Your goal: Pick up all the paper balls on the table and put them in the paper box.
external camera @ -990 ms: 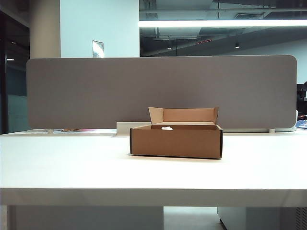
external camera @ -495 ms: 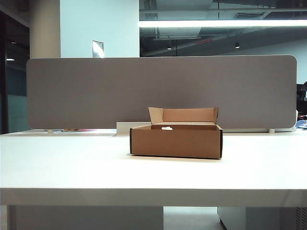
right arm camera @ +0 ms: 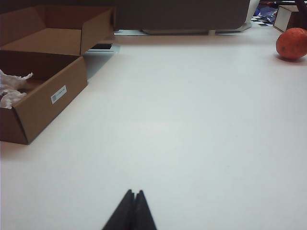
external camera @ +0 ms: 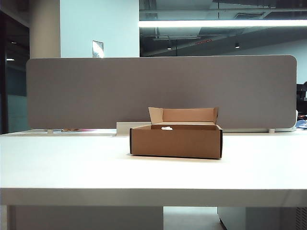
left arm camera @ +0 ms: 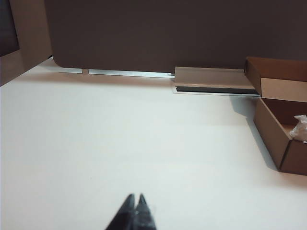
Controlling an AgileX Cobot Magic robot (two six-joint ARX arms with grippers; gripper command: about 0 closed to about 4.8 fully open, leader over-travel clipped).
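The brown paper box (external camera: 176, 140) stands in the middle of the white table (external camera: 72, 167), its rear flap upright. White paper balls lie inside it: one shows over the rim (external camera: 166, 128), one at the box's edge in the left wrist view (left arm camera: 300, 127), and a crumpled heap in the right wrist view (right arm camera: 10, 88). No paper ball shows on the bare table top. My left gripper (left arm camera: 135, 197) is shut and empty over the table, left of the box (left arm camera: 280, 134). My right gripper (right arm camera: 133, 192) is shut and empty, right of the box (right arm camera: 43, 103). Neither arm appears in the exterior view.
A grey divider panel (external camera: 158, 91) runs along the table's back edge, with a low white tray-like object (left arm camera: 211, 79) at its foot behind the box. An orange round fruit (right arm camera: 291, 43) sits far off by the panel's right end.
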